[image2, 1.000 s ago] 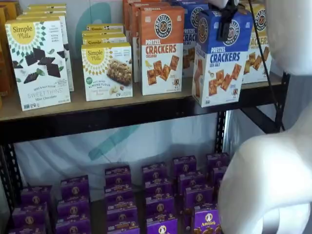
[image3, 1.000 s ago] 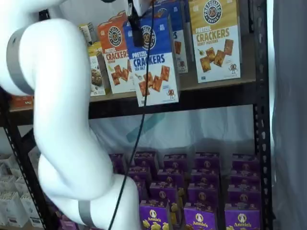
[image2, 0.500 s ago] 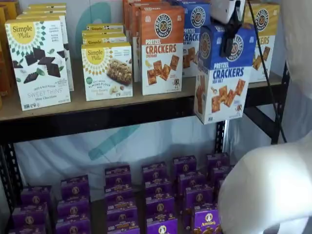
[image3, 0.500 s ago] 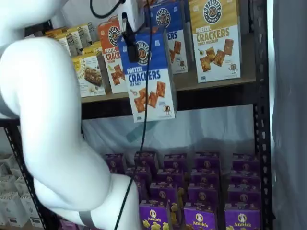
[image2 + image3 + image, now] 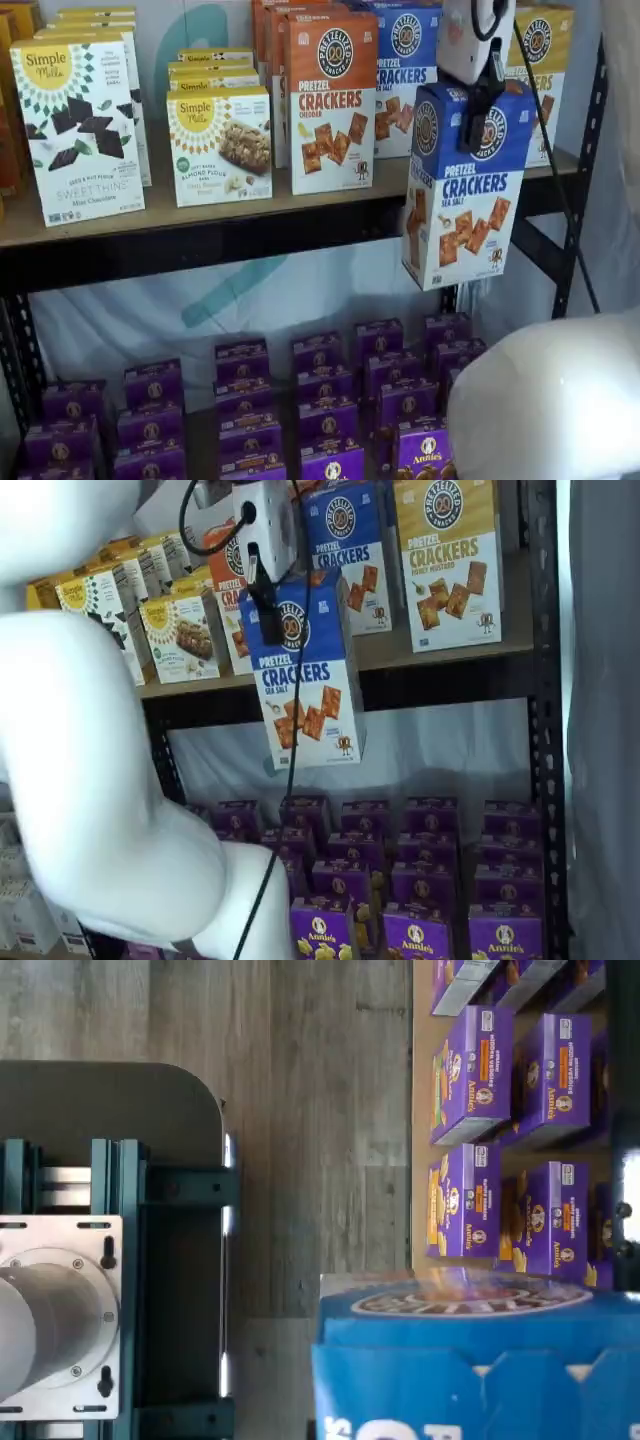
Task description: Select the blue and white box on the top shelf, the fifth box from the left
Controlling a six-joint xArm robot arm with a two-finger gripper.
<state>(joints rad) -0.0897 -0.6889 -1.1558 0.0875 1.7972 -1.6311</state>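
The blue box (image 5: 463,185) hangs from the gripper (image 5: 487,105), whose jaws are closed on its top panel; in both shelf views it sits clear of the top shelf (image 5: 200,225), its base below the rail level and in open air. Selection therefore appears essentially complete; only carrying the box away seems to remain. Behind the jaws stand a second blue box (image 5: 400,75) and the orange box (image 5: 332,100), both apart from the load. Beneath the jaws the purple boxes (image 5: 400,870) lie well below. The wrist view shows the blue box (image 5: 470,1360) beside bare floor (image 5: 300,1110), so room toward the cameras looks free.
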